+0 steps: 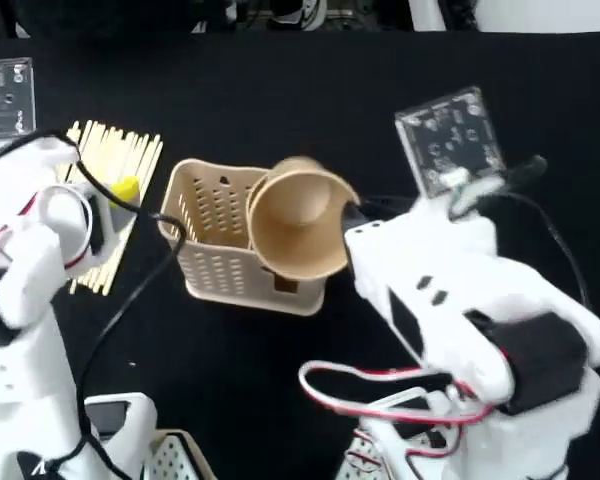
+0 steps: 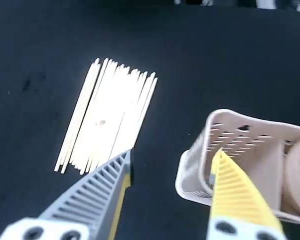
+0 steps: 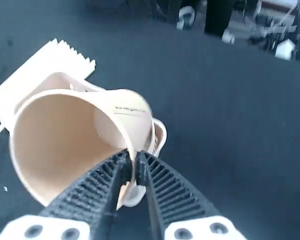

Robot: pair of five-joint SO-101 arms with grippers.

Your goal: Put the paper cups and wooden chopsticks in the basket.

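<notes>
Progress: early to middle, by my reading; one paper cup [image 1: 298, 225] is on its way in, and none of the chopsticks [image 1: 115, 150] are in the basket [image 1: 212, 215]
Basket: stands upright in the centre of the high view, on the black table [image 1: 280, 90]
Cup: tipped on its side with its open mouth facing up towards the camera, over the basket's right end and just right of centre in the frame (whether its base already rests inside a compartment I cannot tell)
Right gripper [image 3: 135, 167]: clamped on the cup's rim, one finger inside the mouth and one outside, the wall pinched between them
Chopsticks: a flat, fanned bundle lying on the table at the upper left of the high view, apart from the basket's left wall
Left gripper [image 2: 170, 175]: jaws spread and holding nothing, hanging above the table between the bundle and the basket, near the sticks' closer ends
Left to do: release the cup into the basket, then carry the whole bundle across
</notes>
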